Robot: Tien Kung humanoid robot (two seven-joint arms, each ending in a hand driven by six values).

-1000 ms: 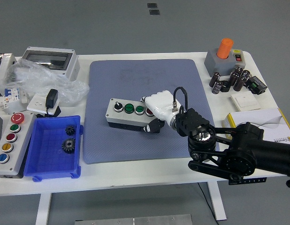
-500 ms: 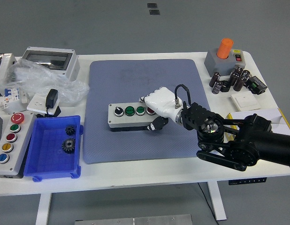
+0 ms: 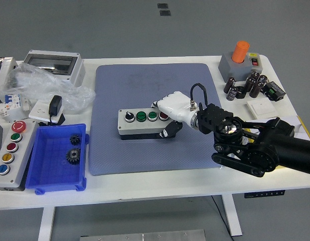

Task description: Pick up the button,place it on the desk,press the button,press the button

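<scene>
A grey button box (image 3: 141,123) lies flat on the blue-grey mat (image 3: 155,115) in the middle of the white tabletop (image 3: 145,183), its long side running left to right. Its top face shows a black selector knob at the left, then two green buttons and a red one at the right end. The right hand (image 3: 171,111), white-shelled on a black arm coming in from the right, grasps the box's right end: the fingers curl over the far top edge near the red button and the dark thumb presses the near side face.

To the left of the mat, a blue bin (image 3: 57,158) holds two small black gears (image 3: 73,148). Left of the bin lies a longer control box (image 3: 10,153) with a column of coloured buttons. Farther back on the left sit a crumpled clear plastic bag (image 3: 44,85) and a grey enclosure (image 3: 52,65). At the far right corner stands a grey box with an orange cap (image 3: 240,60), with a cluster of dark capacitors (image 3: 245,86) just near of it.
</scene>
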